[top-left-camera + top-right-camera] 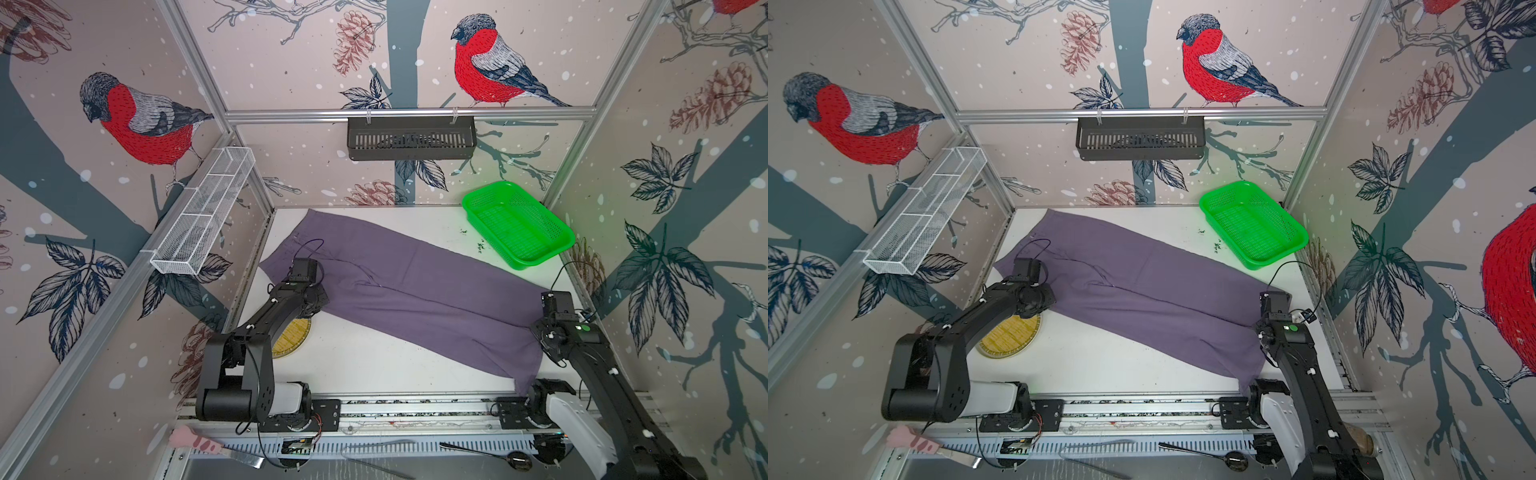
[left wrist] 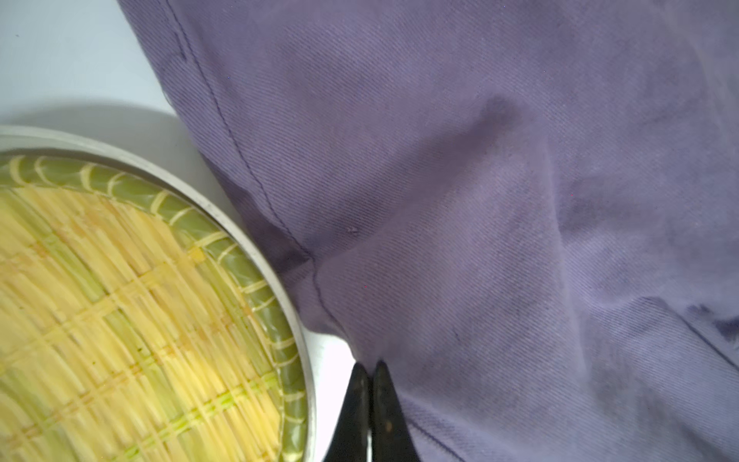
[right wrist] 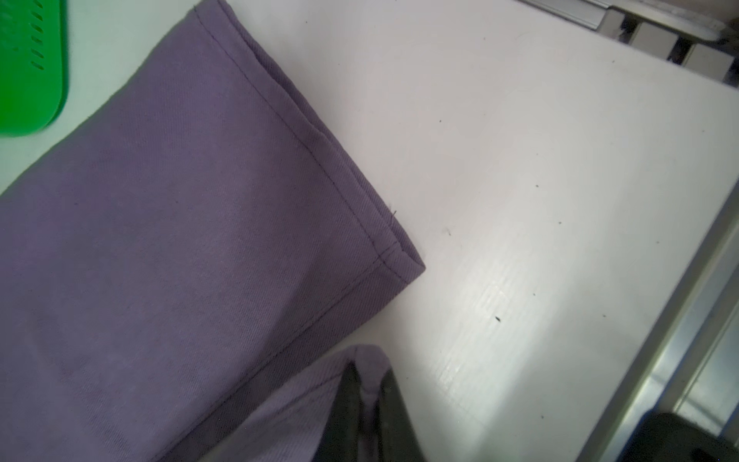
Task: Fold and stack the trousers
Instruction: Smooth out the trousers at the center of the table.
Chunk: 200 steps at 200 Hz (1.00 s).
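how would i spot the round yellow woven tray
Start at the white table, where purple-grey cloth trousers lie spread. By their near edge, partly under the left arm, sits the round yellow woven tray. It alone is round and straw-coloured.

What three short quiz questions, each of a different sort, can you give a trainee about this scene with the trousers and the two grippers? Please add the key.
1. Open question: what does the right gripper hold, as its wrist view shows?
2. Choice: what lies close beside the left gripper? A, a green basket; B, a round woven tray; C, a spoon.
3. True or false: the trousers lie stretched out at full length across the table.

Key: 1, a hem corner of the trousers; 2, B; 3, true.
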### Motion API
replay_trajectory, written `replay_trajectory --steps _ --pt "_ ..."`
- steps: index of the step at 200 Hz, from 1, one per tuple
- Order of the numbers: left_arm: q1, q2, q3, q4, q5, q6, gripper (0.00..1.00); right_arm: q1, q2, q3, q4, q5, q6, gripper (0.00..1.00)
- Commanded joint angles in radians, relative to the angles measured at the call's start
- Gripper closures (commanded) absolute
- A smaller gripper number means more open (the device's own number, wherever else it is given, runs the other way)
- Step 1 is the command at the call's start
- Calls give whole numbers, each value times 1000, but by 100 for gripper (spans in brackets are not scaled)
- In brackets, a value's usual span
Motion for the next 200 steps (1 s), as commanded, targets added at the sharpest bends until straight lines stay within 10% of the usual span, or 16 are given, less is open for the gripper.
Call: replay_trajectory --steps 1,66,139,200 --pt "4 -3 11 -7 -8 17 100 -3 46 13 53 64 -1 90" --pt "6 4 17 -27 36 42 95 -2 170 -91 160 16 -20 69" --pt "4 -54 93 -98 63 58 50 -13 299 -31 241 97 -94 55" --pt "-63 -3 195 -18 282 41 42 -23 302 100 264 36 -262 37"
